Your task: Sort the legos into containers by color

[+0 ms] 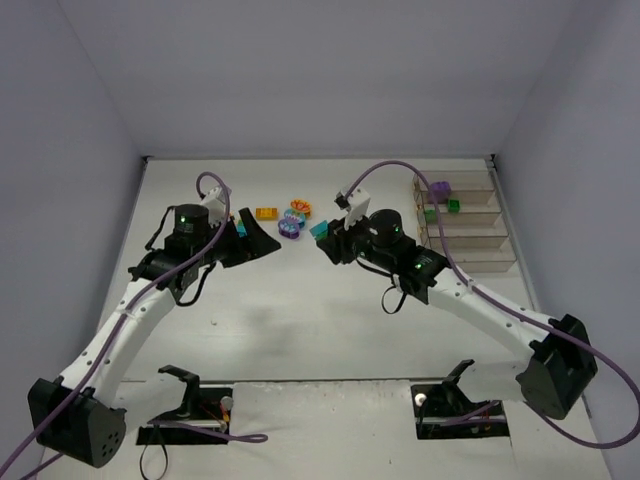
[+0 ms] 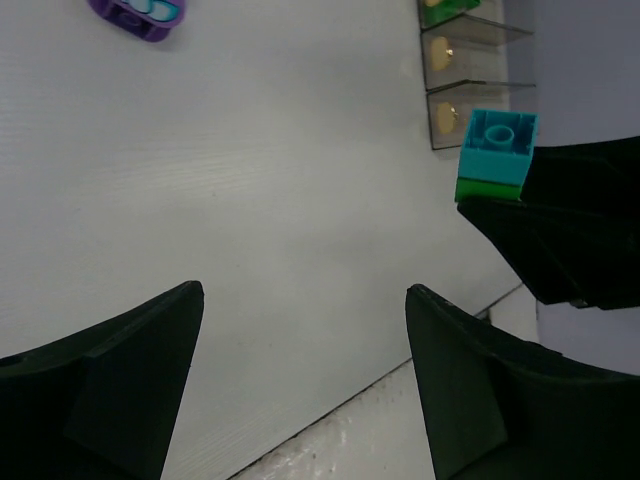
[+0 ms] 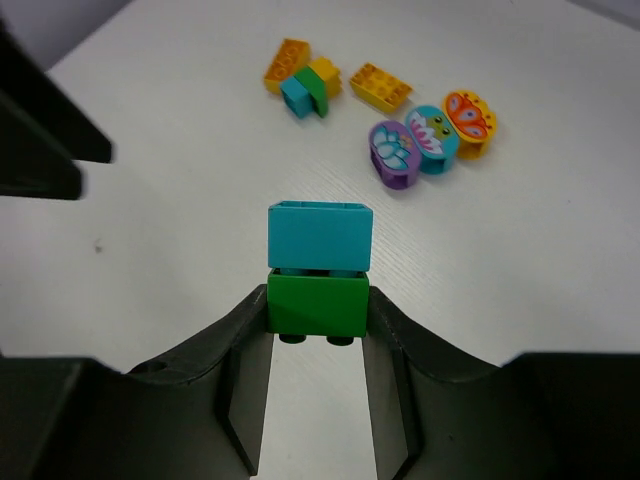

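My right gripper [image 3: 318, 305] is shut on a green brick [image 3: 317, 302] with a teal brick [image 3: 320, 236] stuck on its far side, held above the table. The pair also shows in the top view [image 1: 319, 229] and in the left wrist view [image 2: 497, 145]. My left gripper [image 2: 305, 290] is open and empty; in the top view [image 1: 255, 240] it sits left of the pile. Loose legos lie between the arms: an orange brick [image 1: 266, 213] and rounded orange [image 3: 469, 118], teal [image 3: 433, 138] and purple [image 3: 393, 153] ones. The containers [image 1: 470, 222] stand at the back right.
A clump of orange, teal and green bricks [image 3: 303, 82] lies near my left gripper. A purple brick [image 1: 438, 188] and green bricks [image 1: 452, 206] sit in the far bins. Walls close the table at back and sides.
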Robot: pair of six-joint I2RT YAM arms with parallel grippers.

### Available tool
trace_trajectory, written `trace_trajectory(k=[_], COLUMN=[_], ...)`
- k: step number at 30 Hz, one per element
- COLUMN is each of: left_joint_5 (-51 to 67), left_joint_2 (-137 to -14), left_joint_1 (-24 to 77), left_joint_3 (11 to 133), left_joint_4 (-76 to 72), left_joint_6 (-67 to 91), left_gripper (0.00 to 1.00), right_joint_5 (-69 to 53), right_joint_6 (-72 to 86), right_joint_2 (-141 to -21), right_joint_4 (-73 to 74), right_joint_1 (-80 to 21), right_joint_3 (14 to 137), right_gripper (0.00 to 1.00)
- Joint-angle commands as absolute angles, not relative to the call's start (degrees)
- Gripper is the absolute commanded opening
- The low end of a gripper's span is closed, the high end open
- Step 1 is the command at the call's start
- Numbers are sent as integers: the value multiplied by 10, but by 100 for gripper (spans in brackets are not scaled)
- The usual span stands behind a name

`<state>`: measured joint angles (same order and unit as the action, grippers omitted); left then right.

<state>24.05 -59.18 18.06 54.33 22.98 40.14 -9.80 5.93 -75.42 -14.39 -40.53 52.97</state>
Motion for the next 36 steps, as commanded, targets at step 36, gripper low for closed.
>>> trace_trajectory(k=[36], left_joint_5=[183], left_joint_2=[-728], left_joint_1=[356], left_joint_3=[678], left_joint_4=[68], left_joint_6=[548], left_gripper=[59], right_joint_5=[-93], right_joint_6=[46], right_joint_2=[-639], right_joint_4=[-131], right_joint_1=[-447], right_joint_3=[505], right_gripper=[0])
